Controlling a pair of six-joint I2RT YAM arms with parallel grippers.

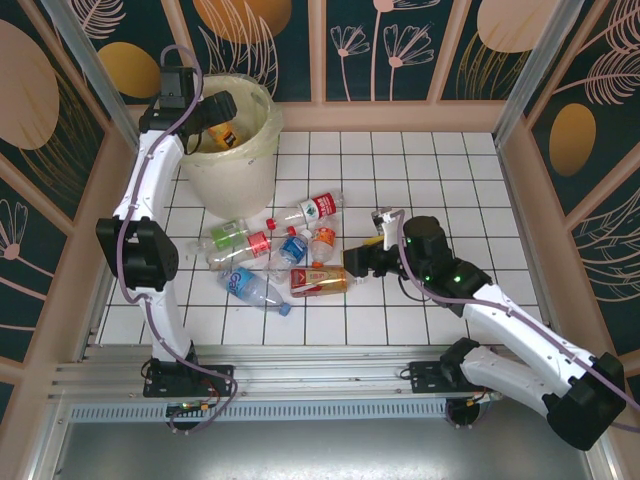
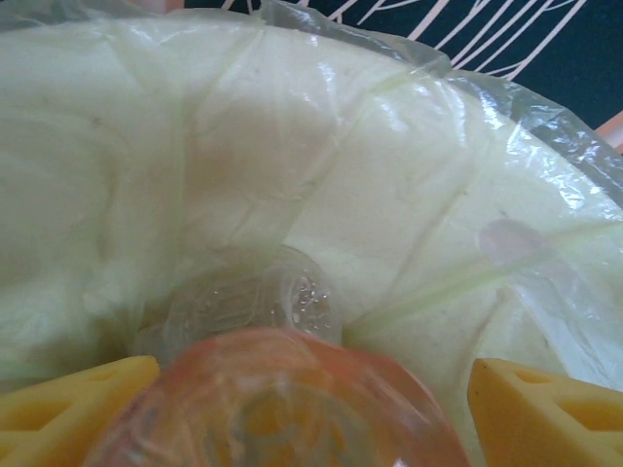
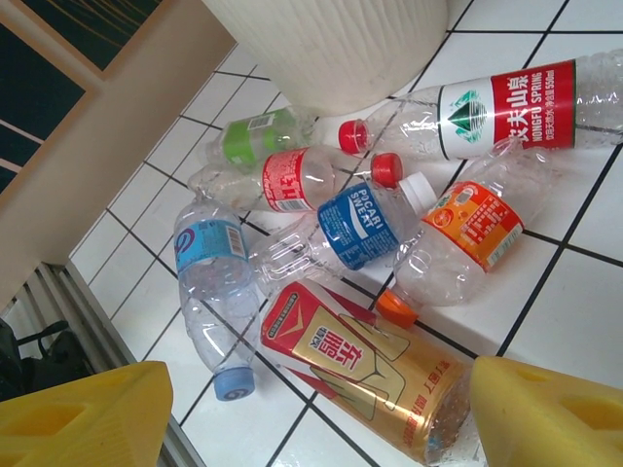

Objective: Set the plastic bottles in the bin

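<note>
The large round cream-white plastic bin [image 1: 235, 175] stands at the far left of the white tiled table [image 1: 450, 180]. The left gripper [image 1: 215, 108] hangs over it with jaws wide. An orange plastic bottle [image 2: 282, 399] sits between them, clear of one finger [image 2: 545, 413]. The right gripper [image 1: 352, 262], wide open and empty, hovers at seven plastic bottles [image 1: 285, 255] lying beside the bin.

1. The left gripper [image 1: 213, 108] hangs over the lined bin [image 1: 235, 182], an orange bottle [image 1: 222, 134] just beneath it.
2. Seven plastic bottles [image 1: 310, 208] lie clustered on the tiled table [image 1: 450, 180].
3. The right gripper [image 1: 352, 262] sits beside the brown bottle [image 1: 320, 281].
</note>
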